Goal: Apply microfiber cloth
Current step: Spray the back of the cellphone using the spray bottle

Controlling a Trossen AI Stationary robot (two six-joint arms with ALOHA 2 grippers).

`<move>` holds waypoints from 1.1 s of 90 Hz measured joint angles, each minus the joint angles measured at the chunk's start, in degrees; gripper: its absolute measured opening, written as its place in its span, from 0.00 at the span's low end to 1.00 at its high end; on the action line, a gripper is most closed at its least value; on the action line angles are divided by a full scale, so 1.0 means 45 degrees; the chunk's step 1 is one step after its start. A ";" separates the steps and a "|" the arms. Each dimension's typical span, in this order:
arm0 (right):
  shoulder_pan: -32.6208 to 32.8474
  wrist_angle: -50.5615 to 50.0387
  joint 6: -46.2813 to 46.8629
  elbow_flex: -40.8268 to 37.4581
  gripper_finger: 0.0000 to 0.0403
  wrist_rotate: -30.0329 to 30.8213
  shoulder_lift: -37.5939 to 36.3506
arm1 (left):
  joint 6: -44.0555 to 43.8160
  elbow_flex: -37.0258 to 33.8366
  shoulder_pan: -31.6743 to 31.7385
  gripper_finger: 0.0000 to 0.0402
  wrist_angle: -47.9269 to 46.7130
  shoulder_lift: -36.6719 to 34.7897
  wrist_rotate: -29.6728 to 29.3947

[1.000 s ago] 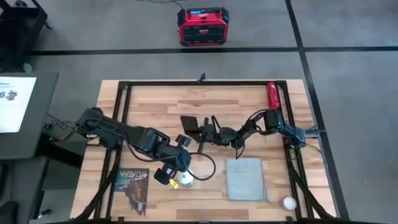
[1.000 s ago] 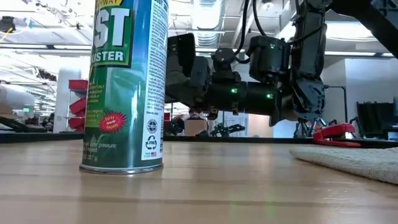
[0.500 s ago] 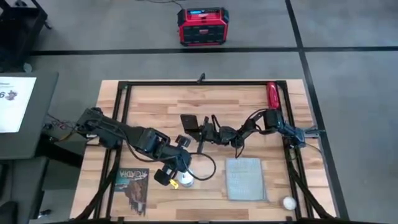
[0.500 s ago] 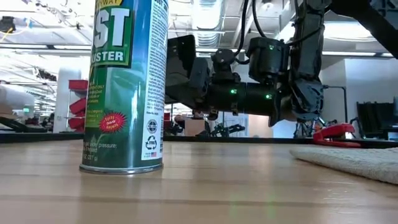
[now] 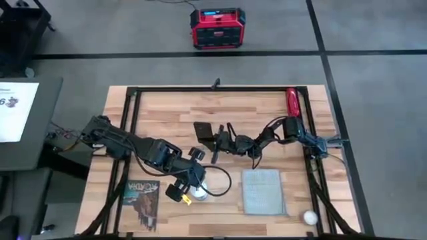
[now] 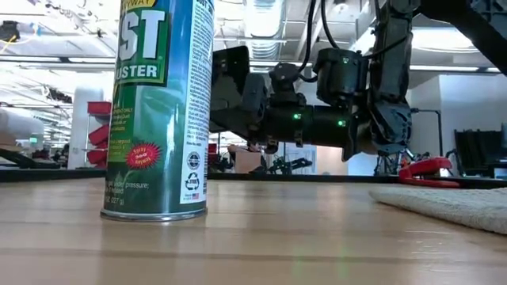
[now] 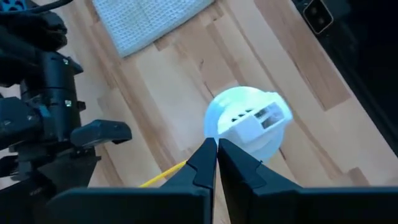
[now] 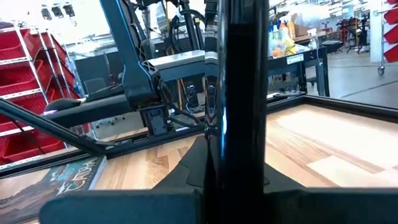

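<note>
Holding a thin black phone (image 5: 215,148) edge-up, right gripper (image 5: 218,148) should lower onto the pale blue-grey microfiber cloth (image 5: 263,191) at five o'clock; left gripper (image 7: 217,149) is closed, empty.

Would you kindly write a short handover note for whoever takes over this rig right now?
Left pincer: shut, empty, over the spray can's cap.
Right pincer: shut on the black phone, held edgewise above mid-table.
Microfiber cloth: flat on the table, right of the can, untouched.
Done: phone is off the table.
Left: bring cloth and phone together and wipe.
</note>
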 joint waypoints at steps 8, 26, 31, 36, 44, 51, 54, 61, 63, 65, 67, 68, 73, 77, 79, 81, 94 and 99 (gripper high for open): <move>0.0000 0.0003 0.0000 0.0000 0.03 0.0000 0.0000 | 0.0000 0.0000 0.0000 0.00 0.0009 0.0005 0.0000; 0.0000 0.0005 0.0000 0.0000 0.03 0.0000 0.0000 | 0.0005 0.0000 0.0078 0.00 0.0047 0.0015 0.0000; 0.0000 0.0000 0.0000 0.0000 0.03 0.0000 0.0000 | 0.0005 0.0000 0.0120 0.00 0.0055 0.0015 0.0000; 0.0000 0.0005 0.0000 0.0000 0.03 0.0000 0.0000 | 0.0005 0.0000 0.0133 0.00 0.0053 0.0015 -0.0005; -0.0002 0.0005 0.0000 0.0000 0.03 0.0000 0.0000 | 0.0005 -0.0017 0.0134 0.00 0.0078 0.0015 -0.0034; -0.0001 0.0005 0.0000 0.0000 0.03 0.0000 0.0000 | -0.0004 -0.0072 0.0136 0.00 0.0093 0.0015 -0.0029; -0.0002 0.0005 0.0000 0.0000 0.03 0.0000 0.0000 | -0.0008 -0.0073 0.0136 0.00 0.0086 0.0023 -0.0033; -0.0001 0.0004 0.0000 0.0000 0.03 0.0000 0.0000 | -0.0020 -0.0073 0.0136 0.00 0.0097 0.0024 -0.0029; 0.0001 0.0005 0.0000 0.0000 0.03 0.0000 0.0000 | -0.0031 -0.0073 0.0136 0.00 0.0099 0.0024 -0.0029; 0.0021 0.0005 0.0000 0.0000 0.03 -0.0003 0.0000 | -0.0053 -0.0073 0.0136 0.00 0.0102 0.0024 -0.0029; 0.0040 0.0005 0.0000 0.0000 0.03 0.0000 0.0000 | -0.0072 -0.0073 0.0136 0.00 0.0102 0.0024 -0.0029; 0.0045 0.0005 0.0000 0.0000 0.03 0.0000 0.0000 | -0.0097 -0.0073 0.0137 0.00 0.0102 0.0024 -0.0029; 0.0049 0.0005 0.0002 0.0000 0.03 -0.0002 0.0000 | -0.0181 -0.0073 0.0141 0.00 0.0098 0.0024 -0.0029; 0.0039 0.0005 0.0002 0.0000 0.03 -0.0005 0.0000 | -0.0205 -0.0073 0.0136 0.00 0.0097 0.0024 -0.0024; 0.0039 0.0005 0.0005 0.0000 0.03 -0.0004 0.0000 | -0.0210 -0.0073 0.0136 0.00 0.0096 0.0024 -0.0018; 0.0039 0.0005 0.0005 0.0000 0.03 -0.0002 0.0000 | -0.0221 -0.0073 0.0136 0.00 0.0097 0.0024 -0.0007; 0.0039 0.0011 0.0024 0.0000 0.03 -0.0003 0.0000 | -0.0488 -0.0073 0.0136 0.00 0.0092 0.0024 0.0122; 0.0039 0.0013 0.0024 0.0000 0.03 -0.0004 0.0000 | -0.0534 -0.0073 0.0117 0.00 0.0087 0.0024 0.0155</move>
